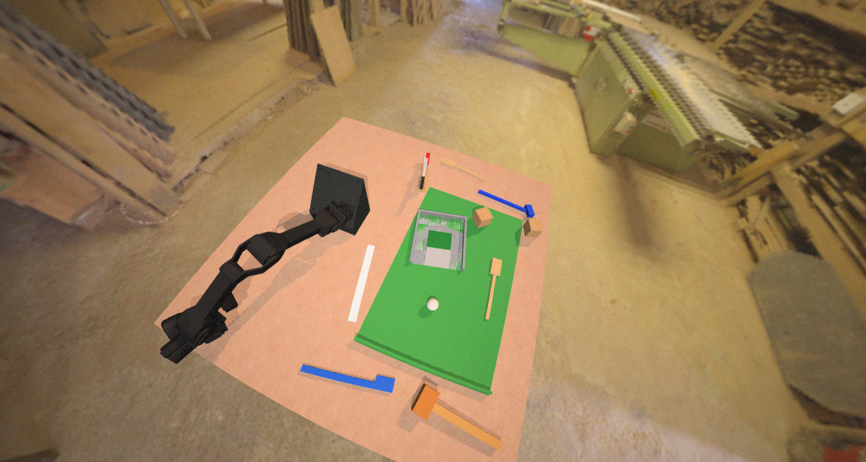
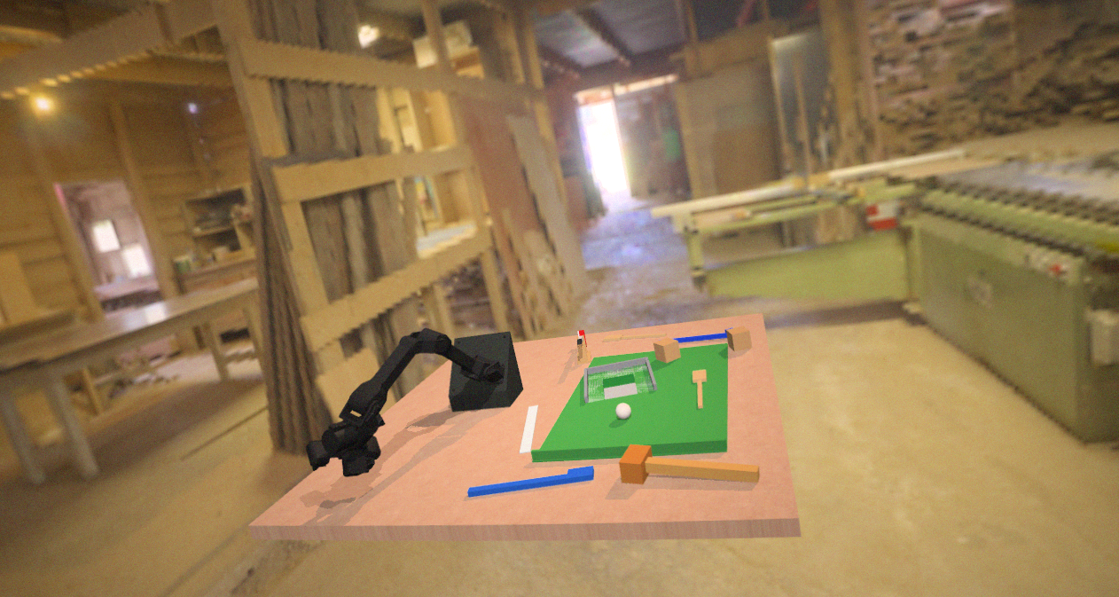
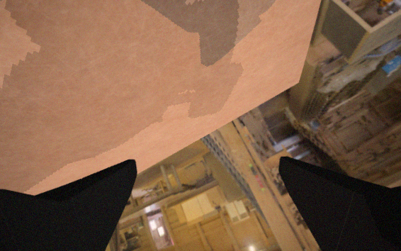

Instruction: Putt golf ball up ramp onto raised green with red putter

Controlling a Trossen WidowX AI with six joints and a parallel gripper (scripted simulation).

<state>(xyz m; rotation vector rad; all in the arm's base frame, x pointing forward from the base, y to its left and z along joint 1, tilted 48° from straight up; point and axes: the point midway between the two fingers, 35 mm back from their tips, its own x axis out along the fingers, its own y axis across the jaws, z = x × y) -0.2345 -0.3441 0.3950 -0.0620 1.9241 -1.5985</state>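
My gripper [image 3: 207, 165] [image 1: 222, 321] is open and empty, in the air over the table's left edge, far from the ball. The white golf ball [image 1: 432, 304] [image 2: 622, 411] rests on the green mat [image 1: 399, 314] [image 2: 665, 429], in front of the ramp. The light grey ramp [image 1: 437, 257] [image 2: 620, 390] leads to a dark green square [image 1: 438, 239] [image 2: 618, 380] inside a grey walled frame. I see no plainly red putter. A small upright piece [image 1: 425, 167] with a red top, white middle and black lower part stands behind the mat; I cannot tell what it is.
A blue putter-shaped stick [image 1: 348, 379] [image 2: 532, 483] and an orange mallet [image 1: 425, 401] [image 2: 634, 464] lie in front of the mat. A tan mallet [image 1: 495, 267] [image 2: 699, 375] lies on it. Near its back are wooden blocks [image 1: 482, 217] [image 1: 531, 228] and another blue stick [image 1: 502, 201]. A white strip [image 1: 361, 283] lies left.
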